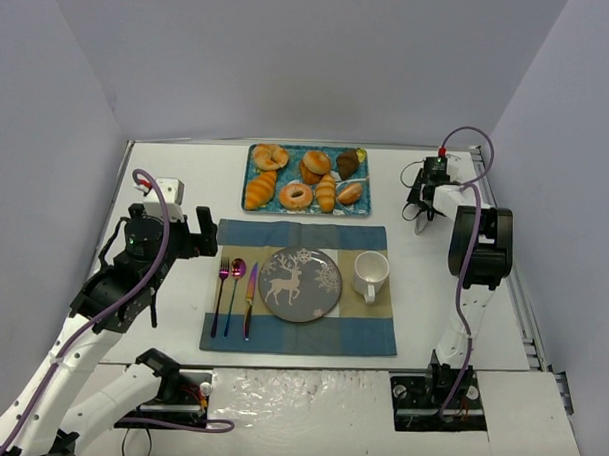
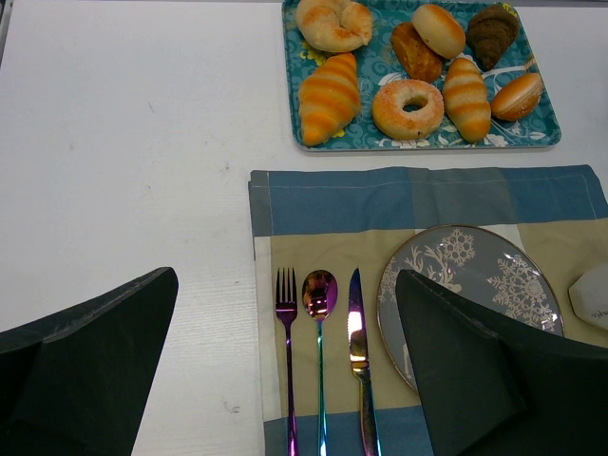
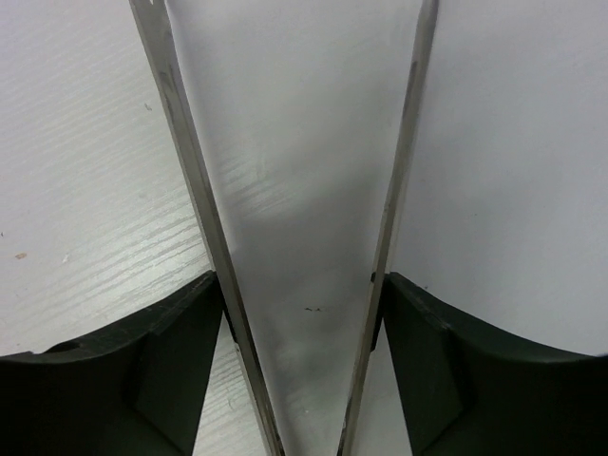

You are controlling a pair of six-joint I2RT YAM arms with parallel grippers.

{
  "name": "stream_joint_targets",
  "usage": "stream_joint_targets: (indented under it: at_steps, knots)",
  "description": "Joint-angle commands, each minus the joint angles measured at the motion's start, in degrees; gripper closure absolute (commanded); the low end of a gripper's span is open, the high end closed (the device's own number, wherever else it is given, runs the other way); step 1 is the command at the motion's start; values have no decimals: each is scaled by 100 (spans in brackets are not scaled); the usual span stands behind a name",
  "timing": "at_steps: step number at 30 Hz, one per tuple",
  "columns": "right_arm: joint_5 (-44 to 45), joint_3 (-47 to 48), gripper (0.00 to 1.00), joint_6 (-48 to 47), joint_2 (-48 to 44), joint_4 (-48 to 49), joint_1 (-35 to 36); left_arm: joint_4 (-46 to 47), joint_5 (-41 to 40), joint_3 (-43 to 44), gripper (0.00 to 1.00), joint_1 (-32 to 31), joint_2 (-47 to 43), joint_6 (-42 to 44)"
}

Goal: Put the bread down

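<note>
The bread [image 2: 518, 96] is seen lying on the blue tray [image 2: 366, 133]. The left end effector [image 2: 285, 285] is shown open and empty, and the right end effector is shown holding a pair of metal tongs.

We can read no text, label, brand or number in any of the views. The mug [image 2: 591, 294] at the right edge of the left wrist view bears a few small dark marks, too small for us to make out. The plate [image 1: 301, 284] carries only pictures: a white deer and snowflakes.
</note>
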Motion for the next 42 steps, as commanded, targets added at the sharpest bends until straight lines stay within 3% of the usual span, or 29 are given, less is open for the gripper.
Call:
stream_joint_targets:
  at_steps: [1,13,35,42]
  knots:
    - [-146,-221,42,44,67,-349,-2,329,-6,176,3,-23,-12,24]
    - [178,-725,69,177,-895,-345,183,338,6,176,3,-20,-29,21]
    - [734,-967,61,132,-3038,-894,948,329,18,176,3,-22,-45,21]
    - [394,-919,60,161,-3542,-1231,1398,303,-12,189,3,-20,2,30]
